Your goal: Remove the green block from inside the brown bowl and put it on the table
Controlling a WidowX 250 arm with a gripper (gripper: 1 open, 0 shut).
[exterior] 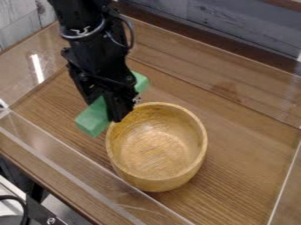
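Observation:
My black gripper (106,107) points straight down and is shut on the green block (97,115). The block hangs tilted, its lower end at the left and its upper end (140,83) showing to the right of the fingers. It sits just outside the left rim of the brown bowl (159,145), above the table (223,79). The light wooden bowl stands at the front centre, and nothing shows inside it. The fingers hide the middle of the block.
Clear acrylic walls (70,163) border the wood-grain tabletop at the front, left and right. Grey planks (235,22) run behind the far edge. A dark cable (12,206) lies outside the wall at the front left.

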